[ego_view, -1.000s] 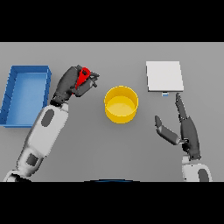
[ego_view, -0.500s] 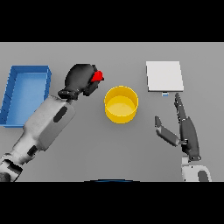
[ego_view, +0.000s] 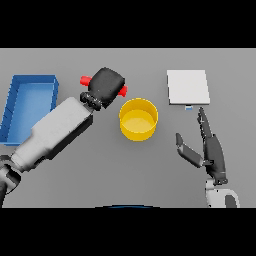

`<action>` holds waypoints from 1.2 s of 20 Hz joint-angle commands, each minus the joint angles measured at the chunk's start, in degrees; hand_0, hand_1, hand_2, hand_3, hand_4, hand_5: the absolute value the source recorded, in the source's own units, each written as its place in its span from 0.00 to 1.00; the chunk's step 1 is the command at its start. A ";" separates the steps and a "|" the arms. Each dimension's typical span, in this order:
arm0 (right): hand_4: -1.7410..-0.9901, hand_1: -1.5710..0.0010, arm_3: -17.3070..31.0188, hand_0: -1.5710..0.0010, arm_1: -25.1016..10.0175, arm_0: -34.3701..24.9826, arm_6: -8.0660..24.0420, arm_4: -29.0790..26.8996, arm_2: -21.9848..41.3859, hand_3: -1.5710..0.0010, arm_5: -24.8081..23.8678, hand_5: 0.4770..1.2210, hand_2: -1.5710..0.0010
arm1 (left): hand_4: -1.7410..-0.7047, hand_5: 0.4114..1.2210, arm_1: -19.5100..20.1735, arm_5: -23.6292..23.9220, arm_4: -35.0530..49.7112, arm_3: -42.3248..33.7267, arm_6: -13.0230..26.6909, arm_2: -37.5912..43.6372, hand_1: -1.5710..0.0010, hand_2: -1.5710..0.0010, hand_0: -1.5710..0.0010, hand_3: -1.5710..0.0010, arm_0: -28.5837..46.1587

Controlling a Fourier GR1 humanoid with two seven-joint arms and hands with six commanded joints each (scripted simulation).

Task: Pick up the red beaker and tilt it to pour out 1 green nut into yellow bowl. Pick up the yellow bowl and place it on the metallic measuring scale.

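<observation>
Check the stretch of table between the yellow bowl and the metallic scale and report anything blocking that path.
Nothing visible blocks it. The yellow bowl sits left of the scale, with only bare grey table between them. The right hand rests open nearer the robot, off that line. The left hand holds the red beaker left of the bowl.

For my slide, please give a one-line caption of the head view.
Left hand holds the red beaker tilted beside the round yellow bowl; right hand open.

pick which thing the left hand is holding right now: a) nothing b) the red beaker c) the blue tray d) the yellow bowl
b: the left hand is curled round the red beaker, whose red ends stick out on both sides, beside the yellow bowl.
</observation>
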 commanded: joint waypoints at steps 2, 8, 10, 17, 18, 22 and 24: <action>0.60 1.00 -0.04 1.00 0.29 0.34 -0.25 -0.41 -0.36 1.00 -0.32 0.26 1.00 | 0.03 0.99 -0.77 -1.30 -2.01 2.24 -2.21 -3.08 0.00 0.00 0.00 0.15 -2.70; 0.60 1.00 1.27 1.00 1.02 -0.24 -0.37 -2.15 -1.15 1.00 -0.07 0.22 1.00 | 0.01 1.00 -1.22 -6.06 -7.71 5.89 -6.40 -12.11 0.00 0.00 0.00 0.04 -8.84; 0.60 1.00 0.57 1.00 1.07 0.62 -1.02 -1.34 -0.71 1.00 -0.47 0.21 1.00 | 0.01 1.00 -1.15 -7.58 -9.26 6.40 -7.15 -14.98 0.00 0.00 0.00 0.03 -9.76; 0.63 1.00 1.77 1.00 0.76 -0.83 1.18 0.51 -1.05 1.00 -1.97 0.15 1.00 | 0.00 1.00 -2.41 -8.01 -13.69 10.52 -10.27 -21.93 0.00 0.00 0.00 0.01 -16.10; 0.64 1.00 1.31 1.00 0.89 -0.66 0.78 0.81 -0.75 1.00 -2.09 0.15 1.00 | 0.00 1.00 -2.43 -8.83 -13.98 11.30 -11.36 -22.88 0.00 0.00 0.00 0.00 -17.17; 0.70 1.00 1.00 1.00 1.58 -0.27 0.70 2.72 0.24 1.00 -3.17 0.15 1.00 | 0.01 1.00 -3.00 -10.33 -15.87 12.74 -13.59 -27.18 0.00 0.00 0.00 0.00 -19.77; 0.71 1.00 1.23 1.00 0.88 -0.13 0.32 2.21 -0.34 1.00 -2.83 0.15 1.00 | 0.01 1.00 -4.13 -9.94 -17.01 13.45 -13.81 -29.07 0.00 0.00 0.00 0.00 -21.12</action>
